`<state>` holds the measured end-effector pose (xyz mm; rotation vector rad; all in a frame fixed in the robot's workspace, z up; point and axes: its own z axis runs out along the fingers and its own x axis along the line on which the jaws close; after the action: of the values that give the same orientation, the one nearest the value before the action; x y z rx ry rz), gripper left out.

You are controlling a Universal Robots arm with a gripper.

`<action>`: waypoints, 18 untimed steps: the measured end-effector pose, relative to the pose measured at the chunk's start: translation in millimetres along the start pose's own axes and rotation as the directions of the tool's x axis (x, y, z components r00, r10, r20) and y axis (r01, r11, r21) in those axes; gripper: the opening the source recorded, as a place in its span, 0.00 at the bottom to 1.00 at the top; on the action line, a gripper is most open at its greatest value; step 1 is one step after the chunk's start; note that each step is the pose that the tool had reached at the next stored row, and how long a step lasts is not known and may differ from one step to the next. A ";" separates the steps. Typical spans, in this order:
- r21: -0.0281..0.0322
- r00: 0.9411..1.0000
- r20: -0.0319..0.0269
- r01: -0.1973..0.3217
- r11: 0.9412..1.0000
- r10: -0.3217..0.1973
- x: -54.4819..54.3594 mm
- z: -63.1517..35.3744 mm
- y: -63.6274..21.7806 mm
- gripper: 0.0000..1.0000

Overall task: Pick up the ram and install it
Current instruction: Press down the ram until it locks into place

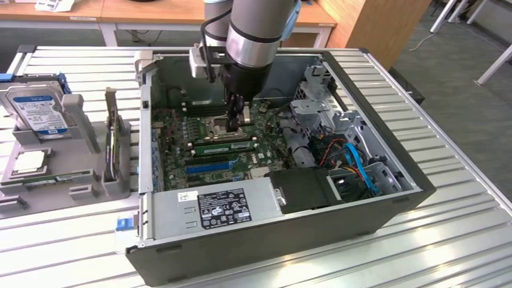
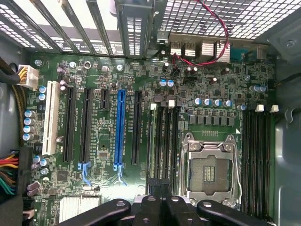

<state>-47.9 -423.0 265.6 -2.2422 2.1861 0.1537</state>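
Note:
The ram [image 1: 217, 144] looks like a thin green stick lying along a black memory slot beside the CPU socket [image 1: 217, 125] inside the open computer case [image 1: 384, 207]. In the wrist view the ram [image 2: 151, 141] runs edge-on in the outermost of the slots next to the socket [image 2: 209, 165]. My gripper [image 1: 234, 127] hangs straight down over the motherboard, just above that bank of slots. The gripper [image 2: 159, 184] is shut, with its dark fingertips together over one end of the slots and nothing between them.
A grey fixture [image 1: 72, 180] outside the case, on the exterior view's left, holds a blue-labelled hard drive [image 1: 36, 108], a CPU chip [image 1: 28, 161] and an upright card [image 1: 112, 135]. The power supply [image 1: 216, 207], drive cage [image 1: 320, 108] and blue cables [image 1: 360, 168] crowd the case.

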 end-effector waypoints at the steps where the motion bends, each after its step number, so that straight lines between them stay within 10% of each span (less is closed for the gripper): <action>1: 0.000 1.000 0.000 0.000 1.000 0.000 -0.1 -0.9 0.0 0.10; 18: 0.000 1.000 0.000 0.000 1.000 0.000 -2.6 -35.1 2.3 0.10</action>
<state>-47.9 -423.0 300.9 -2.2422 2.1861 0.1537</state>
